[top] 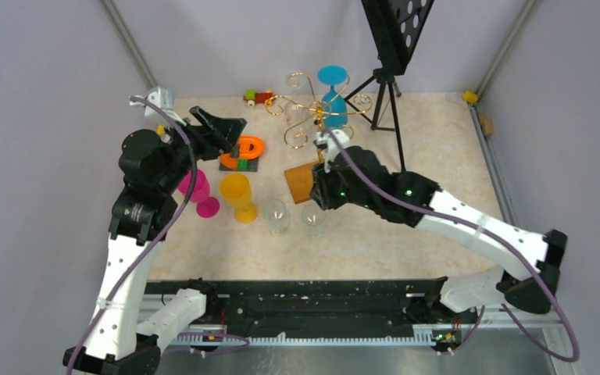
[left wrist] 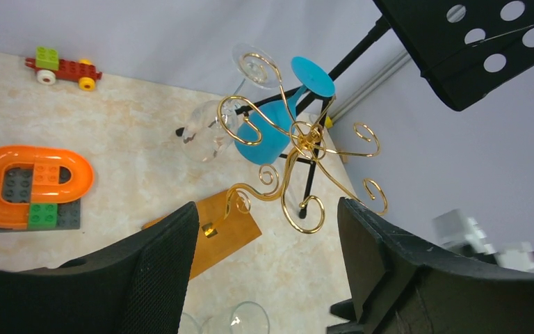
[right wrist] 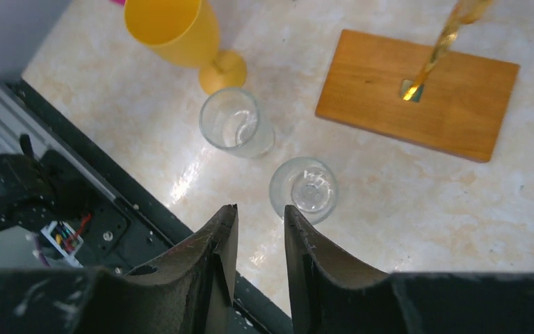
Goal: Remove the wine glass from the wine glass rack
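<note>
1. Left gripper (left wrist: 268, 205) at bottom of frame, fingers wide apart, empty, aimed at rack. Right gripper (right wrist: 259, 212) slightly apart, empty, over loose clear glasses (right wrist: 236, 129).
2. Wooden base (left wrist: 233, 233) lower centre.
3. Wine glass rack (left wrist: 304, 136) mid-frame.
4. Clear wine glass (left wrist: 207, 131) hung upside down, left of hub; blue wine glass (left wrist: 270, 136) just behind.
5. Best: grip clear bowl gently, slide foot out along curl opening. No yanking, likely tips rack.

We see a beige marbled table (top: 437, 164) carrying the wine glass rack (top: 301, 181) mid-table, a yellow goblet (top: 237, 194) to its left, and a toy car (top: 258, 97) at the far edge.
</note>
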You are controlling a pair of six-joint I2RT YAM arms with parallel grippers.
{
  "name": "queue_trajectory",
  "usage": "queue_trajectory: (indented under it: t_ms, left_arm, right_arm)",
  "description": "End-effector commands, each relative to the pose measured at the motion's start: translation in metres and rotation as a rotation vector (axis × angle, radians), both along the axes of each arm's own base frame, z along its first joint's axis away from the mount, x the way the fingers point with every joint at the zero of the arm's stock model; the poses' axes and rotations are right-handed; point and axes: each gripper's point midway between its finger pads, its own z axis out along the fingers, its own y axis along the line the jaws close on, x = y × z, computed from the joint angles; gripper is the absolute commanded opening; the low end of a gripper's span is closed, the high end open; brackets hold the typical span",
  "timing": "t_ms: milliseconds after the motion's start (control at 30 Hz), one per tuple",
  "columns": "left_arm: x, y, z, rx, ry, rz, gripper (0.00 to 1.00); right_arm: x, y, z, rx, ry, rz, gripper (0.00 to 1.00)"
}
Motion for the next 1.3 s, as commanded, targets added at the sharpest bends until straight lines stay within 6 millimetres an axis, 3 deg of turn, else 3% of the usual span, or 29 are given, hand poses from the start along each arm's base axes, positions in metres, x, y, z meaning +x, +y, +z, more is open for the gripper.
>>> queue_trajectory:
  t_ms: [0, 233, 533, 600, 800, 1033, 1267]
  left_arm:
    - [0.032, -0.017, -0.011, -0.027, 0.029, -0.06, 0.77]
    - [0.088, -0.029, 0.012, -0.094, 0.008, -0.126, 0.77]
    - [0.165, -0.054, 0.007, -0.059, 0.046, -0.221, 0.77]
    - [0.179, -0.064, -0.003, -0.042, 0.083, -0.282, 0.75]
    - [0.199, -0.083, -0.027, -0.054, 0.151, -0.397, 0.71]
    - [0.211, -0.085, -0.04, -0.102, 0.201, -0.403, 0.7]
    - [0.216, -0.089, -0.044, -0.187, 0.24, -0.431, 0.55]
  right_arm:
    - [0.022, -0.034, 0.052, 0.222, -0.082, -0.158, 0.32]
    - [0.026, -0.081, 0.103, 0.406, -0.207, -0.294, 0.36]
    - [0.016, -0.104, 0.104, 0.437, -0.231, -0.323, 0.37]
    - [0.015, -0.107, 0.105, 0.444, -0.245, -0.319, 0.37]
    - [0.01, -0.104, 0.104, 0.471, -0.253, -0.281, 0.39]
    - [0.01, -0.097, 0.101, 0.473, -0.242, -0.258, 0.39]
    - [0.011, -0.096, 0.098, 0.474, -0.239, -0.266, 0.39]
